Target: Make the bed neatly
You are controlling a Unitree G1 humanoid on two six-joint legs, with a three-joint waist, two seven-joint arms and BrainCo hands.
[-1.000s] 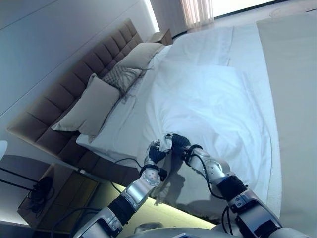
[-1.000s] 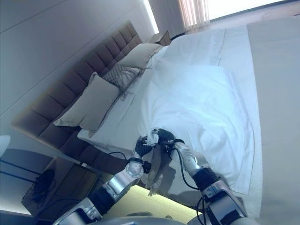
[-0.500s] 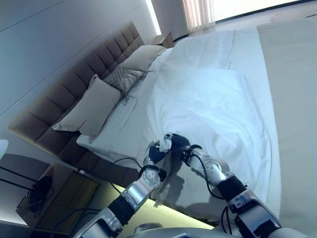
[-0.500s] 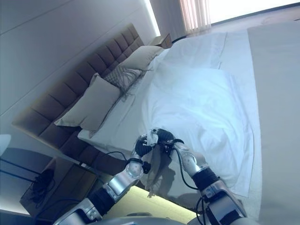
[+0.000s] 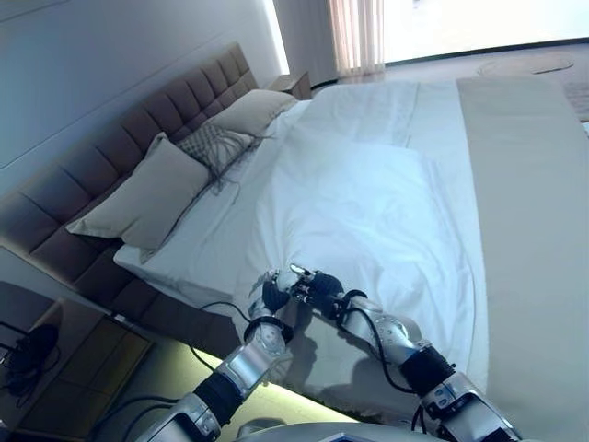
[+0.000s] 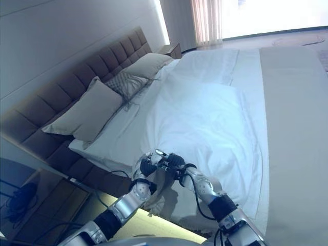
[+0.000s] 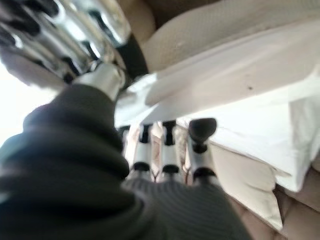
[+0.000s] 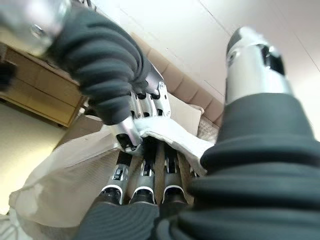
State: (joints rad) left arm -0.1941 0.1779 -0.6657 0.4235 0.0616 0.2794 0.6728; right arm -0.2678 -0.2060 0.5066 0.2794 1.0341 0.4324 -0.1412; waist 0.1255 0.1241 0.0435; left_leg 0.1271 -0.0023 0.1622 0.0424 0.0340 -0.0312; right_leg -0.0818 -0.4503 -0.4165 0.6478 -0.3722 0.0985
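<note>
Both hands meet at the near edge of the bed (image 5: 515, 230), the left hand (image 5: 270, 293) pinching a corner of the white duvet (image 5: 368, 212) and the right hand letting go of it. Three pillows (image 5: 138, 198) lean against the padded headboard (image 5: 83, 175).

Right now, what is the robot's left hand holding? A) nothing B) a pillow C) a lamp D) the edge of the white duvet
D: the left hand has its fingers curled on the white duvet at its near edge and the right hand is letting go of it, while the pillows lie untouched by the headboard.
</note>
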